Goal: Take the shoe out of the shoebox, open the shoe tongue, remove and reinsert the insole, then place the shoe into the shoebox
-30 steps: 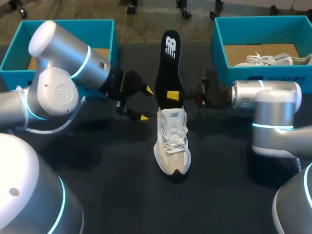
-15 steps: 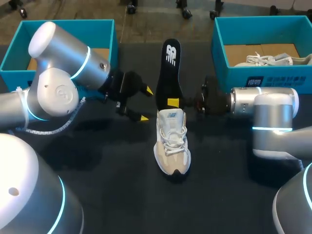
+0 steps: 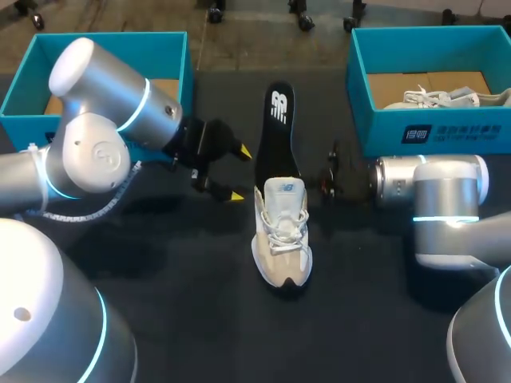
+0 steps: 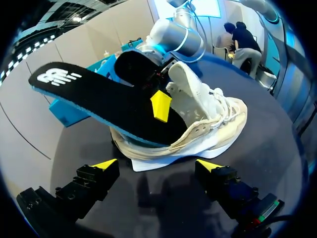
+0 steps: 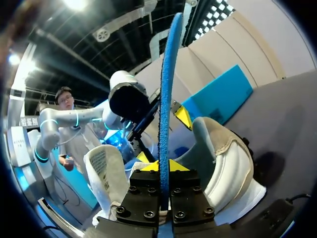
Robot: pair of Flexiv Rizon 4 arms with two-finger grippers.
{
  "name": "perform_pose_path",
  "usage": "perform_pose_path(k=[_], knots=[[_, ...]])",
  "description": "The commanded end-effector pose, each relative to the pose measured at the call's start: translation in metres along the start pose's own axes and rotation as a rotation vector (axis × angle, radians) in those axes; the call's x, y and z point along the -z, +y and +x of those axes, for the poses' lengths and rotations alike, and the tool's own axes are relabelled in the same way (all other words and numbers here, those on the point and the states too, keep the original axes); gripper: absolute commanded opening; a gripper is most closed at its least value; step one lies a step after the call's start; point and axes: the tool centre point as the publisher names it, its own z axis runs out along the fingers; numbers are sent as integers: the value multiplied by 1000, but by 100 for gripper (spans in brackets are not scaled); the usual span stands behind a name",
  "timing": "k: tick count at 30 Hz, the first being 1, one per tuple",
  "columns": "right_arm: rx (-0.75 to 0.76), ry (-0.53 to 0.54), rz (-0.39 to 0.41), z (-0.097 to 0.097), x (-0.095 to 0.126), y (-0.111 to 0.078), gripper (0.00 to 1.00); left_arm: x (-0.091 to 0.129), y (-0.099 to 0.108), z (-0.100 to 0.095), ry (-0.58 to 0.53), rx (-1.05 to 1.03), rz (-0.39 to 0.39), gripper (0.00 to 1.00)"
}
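Observation:
A white and beige sneaker point(image 3: 281, 235) stands on the black table point(image 3: 160, 303), toe toward the near edge. A black insole point(image 3: 277, 132) with a blue underside rises at a slant from its opening, the lower end inside the shoe. My right gripper point(image 5: 163, 166) is shut on the insole's edge point(image 5: 166, 89). In the left wrist view one of its yellow fingertips point(image 4: 160, 105) shows against the insole point(image 4: 99, 96) above the sneaker point(image 4: 213, 116). My left gripper point(image 3: 239, 172) is open and empty, just left of the shoe's heel and not touching it.
A teal shoebox point(image 3: 172, 48) stands at the back left behind my left arm. A second teal shoebox point(image 3: 431, 128) at the back right holds another pale sneaker point(image 3: 447, 97). My right arm point(image 3: 431, 179) lies in front of that box.
My right gripper has lowered the insole, sliding its lower end further into the shoe; its yellow tip has dropped out of sight in the head view. The left gripper has stayed put.

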Motion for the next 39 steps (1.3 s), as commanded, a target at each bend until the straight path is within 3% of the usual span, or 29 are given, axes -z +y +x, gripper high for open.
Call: perform_pose_path(k=[1,7,10,17,23,28,30,31,32,33,39], knots=[[-10,-7,-5,4,-1,-11,0,-3,0,-1,2,1,-2,100],[39,-30,-20,7,1,-1,0,-5,0,0,9,3,-4,100],[70,-32,-20,8,1,8,25,-5,-1,0,12,0,-5,100],[120,-30,-1,13,-2,27,40,-5,-1,-1,11,-2,-2,100],[150,-42,15,14,0,38,42,-5,-1,0,13,-2,0,100],[153,-37,54,12,0,48,42,-5,0,0,14,-1,0,100],[130,-32,115,11,-1,51,37,-5,0,0,12,-1,1,100],[123,-29,130,10,-1,51,32,-4,0,0,11,-2,1,100],[116,-30,152,9,-1,51,21,-4,0,0,10,-3,2,100],[109,-31,165,8,0,50,0,-4,0,0,10,-3,3,100],[79,-52,250,7,2,45,0,-4,1,1,10,-3,6,100]])
